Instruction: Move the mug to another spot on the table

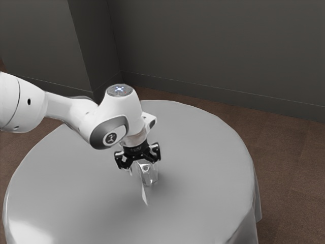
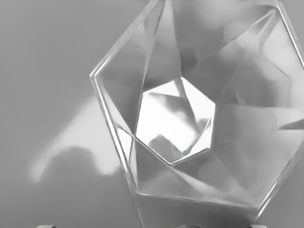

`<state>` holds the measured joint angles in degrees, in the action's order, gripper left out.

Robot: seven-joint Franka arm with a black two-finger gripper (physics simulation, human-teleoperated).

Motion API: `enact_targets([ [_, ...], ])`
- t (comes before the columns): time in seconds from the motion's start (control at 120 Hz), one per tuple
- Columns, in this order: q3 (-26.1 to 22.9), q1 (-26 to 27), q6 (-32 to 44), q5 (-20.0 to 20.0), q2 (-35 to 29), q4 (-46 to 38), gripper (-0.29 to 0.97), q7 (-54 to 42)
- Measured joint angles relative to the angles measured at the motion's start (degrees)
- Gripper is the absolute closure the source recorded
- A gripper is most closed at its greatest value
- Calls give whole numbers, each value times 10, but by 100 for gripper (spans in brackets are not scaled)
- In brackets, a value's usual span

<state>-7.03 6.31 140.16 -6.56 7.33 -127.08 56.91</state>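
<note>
Grey-clothed round table, dark walls — gripper over glass mug, its state unclear

No words, numbers or brand names can be read anywhere — the arm's grey joint cap bears a small white mark, too small to make out.

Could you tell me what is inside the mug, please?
The mug looks empty: through its six-sided rim I see only clear walls and a bright base. The grey table lies around it; the patch under the base is too distorted to read.
</note>
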Motion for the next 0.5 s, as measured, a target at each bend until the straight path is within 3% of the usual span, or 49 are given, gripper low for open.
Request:
enact_targets([
  [0.375,0,3,33,-62,42,6,24,90],
  [0.5,0,6,37,-69,44,7,34,109],
])
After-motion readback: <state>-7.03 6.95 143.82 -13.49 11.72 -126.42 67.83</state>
